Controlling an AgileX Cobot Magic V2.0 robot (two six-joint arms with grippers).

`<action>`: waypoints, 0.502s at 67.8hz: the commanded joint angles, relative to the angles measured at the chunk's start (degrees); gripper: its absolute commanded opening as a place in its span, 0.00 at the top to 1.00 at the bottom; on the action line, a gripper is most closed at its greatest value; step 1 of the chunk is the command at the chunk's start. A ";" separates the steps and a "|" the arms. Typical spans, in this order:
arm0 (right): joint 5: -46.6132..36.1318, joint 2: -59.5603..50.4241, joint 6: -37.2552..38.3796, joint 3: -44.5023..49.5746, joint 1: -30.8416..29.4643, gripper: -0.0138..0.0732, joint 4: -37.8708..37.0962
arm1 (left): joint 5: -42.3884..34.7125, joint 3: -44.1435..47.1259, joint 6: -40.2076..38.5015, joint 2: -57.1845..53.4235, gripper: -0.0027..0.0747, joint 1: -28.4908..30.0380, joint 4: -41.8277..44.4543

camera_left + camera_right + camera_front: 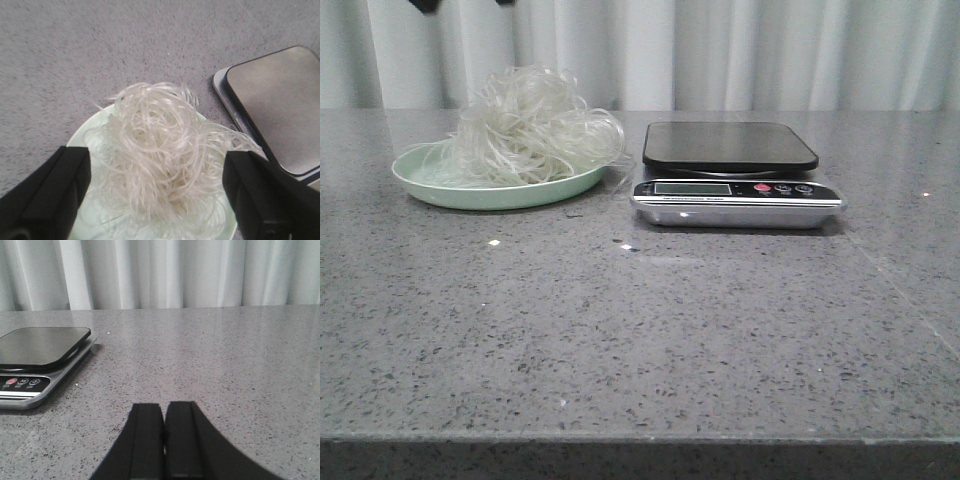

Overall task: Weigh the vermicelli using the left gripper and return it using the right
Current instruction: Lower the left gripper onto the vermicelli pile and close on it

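Currently, front view: the vermicelli sits as a loose whitish tangle heaped on a pale green plate, at the left on the grey speckled table. Just beside the plate, to its right and not touching it, stands the kitchen scale; its black platform is bare, and the display strip with a red button faces the camera. A white curtain hangs behind. Neither gripper is visible in this view.

Left wrist view: the left gripper hangs above the plate with its black fingers spread wide, one on either side of the vermicelli. Contact between pads and strands cannot be judged. A corner of the scale lies beside the plate.

Right wrist view: the right gripper has its fingers pressed together with nothing between them, low over bare table. The scale stands apart from it, off to one side.
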 commanded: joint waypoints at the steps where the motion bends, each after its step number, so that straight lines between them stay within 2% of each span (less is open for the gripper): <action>1: -4.76 -0.90 -0.05 -0.46 -0.27 0.67 -0.22 | -3.69 -2.53 -0.01 0.78 0.20 -1.18 -1.77; 34: -4.76 -0.90 -0.05 -0.46 -0.27 0.67 -0.22 | -11.97 -2.76 -0.01 9.49 0.20 -3.36 -1.54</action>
